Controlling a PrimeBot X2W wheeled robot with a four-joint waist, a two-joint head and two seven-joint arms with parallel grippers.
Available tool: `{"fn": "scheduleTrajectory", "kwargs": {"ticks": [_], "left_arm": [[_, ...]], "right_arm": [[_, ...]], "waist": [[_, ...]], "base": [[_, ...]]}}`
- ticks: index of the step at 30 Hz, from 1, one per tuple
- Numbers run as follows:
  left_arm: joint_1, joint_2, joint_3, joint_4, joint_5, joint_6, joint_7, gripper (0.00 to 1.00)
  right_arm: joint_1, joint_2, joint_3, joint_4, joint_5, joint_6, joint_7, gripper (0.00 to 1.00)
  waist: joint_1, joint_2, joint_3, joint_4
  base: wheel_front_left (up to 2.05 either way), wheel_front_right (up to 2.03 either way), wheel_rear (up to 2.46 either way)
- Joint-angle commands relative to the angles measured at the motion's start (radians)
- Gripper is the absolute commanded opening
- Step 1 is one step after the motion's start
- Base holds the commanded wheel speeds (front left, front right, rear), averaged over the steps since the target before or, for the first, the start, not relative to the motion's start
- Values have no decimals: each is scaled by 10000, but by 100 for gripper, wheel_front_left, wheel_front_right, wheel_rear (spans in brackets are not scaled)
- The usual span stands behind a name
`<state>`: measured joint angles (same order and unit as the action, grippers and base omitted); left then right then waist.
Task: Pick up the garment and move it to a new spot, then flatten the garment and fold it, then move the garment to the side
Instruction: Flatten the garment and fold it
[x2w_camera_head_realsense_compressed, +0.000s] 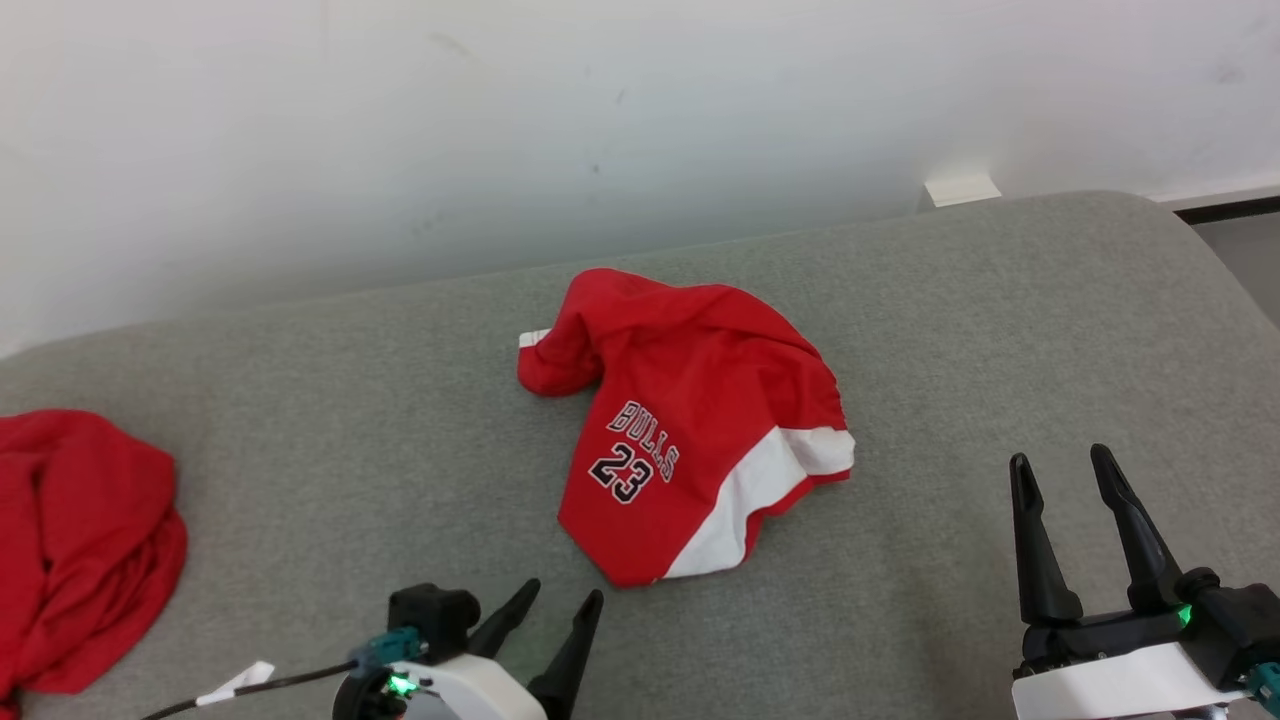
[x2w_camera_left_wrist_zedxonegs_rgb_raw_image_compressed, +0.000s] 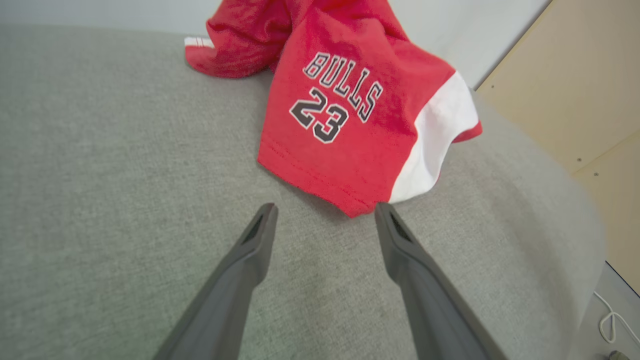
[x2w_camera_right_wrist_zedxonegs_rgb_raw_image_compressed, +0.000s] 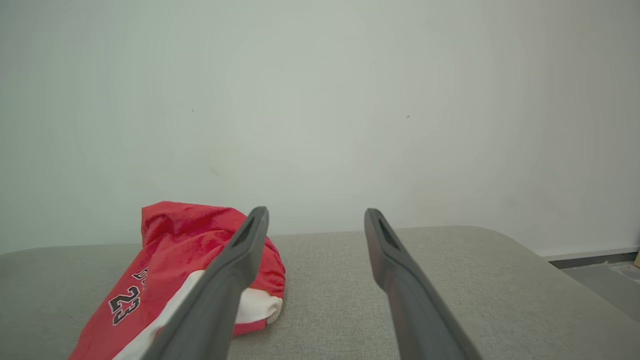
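Two pincers stand wide open and hold nothing: the left pincer (x2w_camera_head_realsense_compressed: 562, 592) at the lower middle of the head view, the right pincer (x2w_camera_head_realsense_compressed: 1060, 458) at the lower right. Between them, farther back, the red garment (x2w_camera_head_realsense_compressed: 690, 400) lies crumpled on the grey fabric surface (x2w_camera_head_realsense_compressed: 950, 320), its "BULLS 23" print and white band facing up. Its near corner lies just beyond the left fingertips (x2w_camera_left_wrist_zedxonegs_rgb_raw_image_compressed: 267, 212). Another red cloth (x2w_camera_head_realsense_compressed: 80, 540) sits bunched at the far left edge.

Bright, even light; faint shadow under the garment (x2w_camera_left_wrist_zedxonegs_rgb_raw_image_compressed: 345, 125) ahead of the left gripper (x2w_camera_left_wrist_zedxonegs_rgb_raw_image_compressed: 325, 206); wrist-view edges bow and soften.
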<state>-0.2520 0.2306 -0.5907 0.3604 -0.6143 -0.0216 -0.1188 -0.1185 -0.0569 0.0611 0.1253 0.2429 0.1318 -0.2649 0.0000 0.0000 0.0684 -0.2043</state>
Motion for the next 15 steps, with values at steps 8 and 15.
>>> {"fn": "scheduleTrajectory", "kwargs": {"ticks": [8, 15], "left_arm": [[-508, -183, -294, 1048, -20, -180, 708, 100], [-983, -342, -190, 1798, 82, -124, 303, 100]], "right_arm": [[-200, 51, 39, 3, 215, -22, 12, 100], [-232, 62, 145, 46, 331, -22, 11, 100]], "waist": [[0, 0, 648, -1189], [0, 0, 864, -1703]], "base": [[0, 0, 0], [0, 0, 0]]}}
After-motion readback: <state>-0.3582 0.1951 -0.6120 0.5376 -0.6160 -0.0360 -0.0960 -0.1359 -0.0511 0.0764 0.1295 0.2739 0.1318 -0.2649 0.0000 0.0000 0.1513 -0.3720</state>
